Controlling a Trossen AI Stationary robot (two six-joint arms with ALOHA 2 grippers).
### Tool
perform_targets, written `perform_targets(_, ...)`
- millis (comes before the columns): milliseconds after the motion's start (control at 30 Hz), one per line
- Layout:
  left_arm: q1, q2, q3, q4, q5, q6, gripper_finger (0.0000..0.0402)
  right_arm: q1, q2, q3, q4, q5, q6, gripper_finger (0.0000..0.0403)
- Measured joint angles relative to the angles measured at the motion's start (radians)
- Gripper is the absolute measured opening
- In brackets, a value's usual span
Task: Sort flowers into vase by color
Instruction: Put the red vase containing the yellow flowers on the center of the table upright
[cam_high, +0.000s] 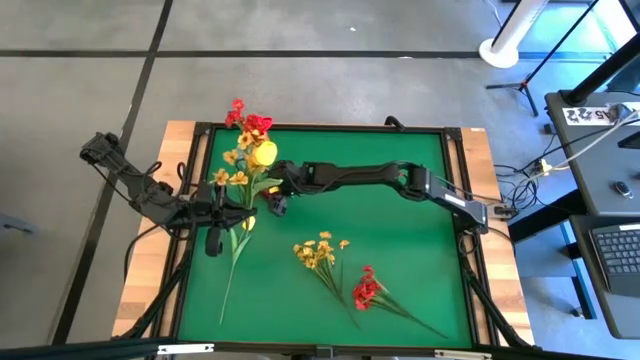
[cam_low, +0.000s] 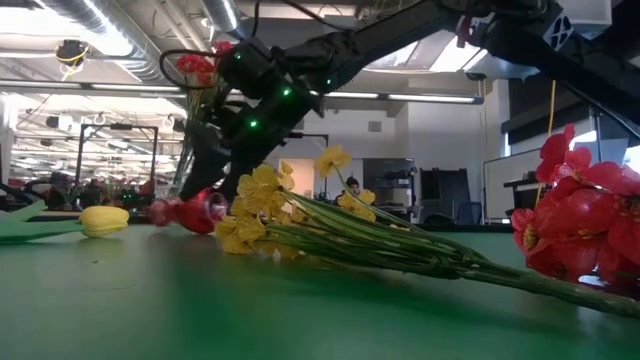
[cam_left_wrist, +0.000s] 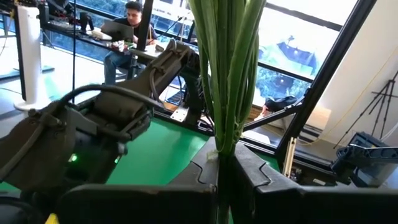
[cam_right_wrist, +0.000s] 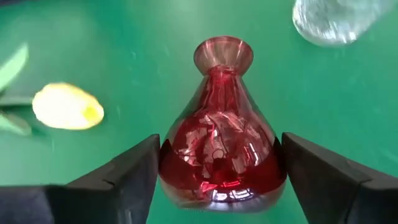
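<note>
Overhead: green worktop w/ both arms reaching toward its far-left part. The left pincer is pinched on a bundle of green stems, held upright between its fingers; in the high view that bunch shows mixed red & yellow blossoms near the worktop's far-left edge.

The right pincer has its fingers spread on either side of a red glass vase, which lies on its side w/ the mouth pointing away from the wrist; whether the pads touch the glass cannot be told. Just beside the vase lies a yellow tulip bud, and a clear glass object rests farther off, only partly in view. In the low view the red vase and the yellow bud lie on the green surface, under the dark arm.

Remaining flowers on the worktop, high view: a yellow spray near the centre and a red spray just beside it toward the near edge, stems lying close together; a single long stem lies on the left part. In the low view the yellow spray and red spray fill the foreground.

Bkgd: a seated person at a desk w/ a laptop beyond the worktop.
</note>
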Motion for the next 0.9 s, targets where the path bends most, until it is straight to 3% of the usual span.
perform_targets(500,0.000,0.000,0.000,-0.009,0.000,-0.003,0.0006,0.034,-0.122,-0.008,-0.500,0.033,0.003,0.0282)
perform_targets(700,0.000,0.000,0.000,-0.009,0.000,-0.003,0.0005,0.067,-0.153,-0.011,-0.619,0.084,0.003,0.0269)
perform_targets(900,0.000,0.000,0.000,-0.012,0.000,-0.003,0.0005,0.087,-0.161,-0.008,-0.669,0.093,0.003,0.0224)
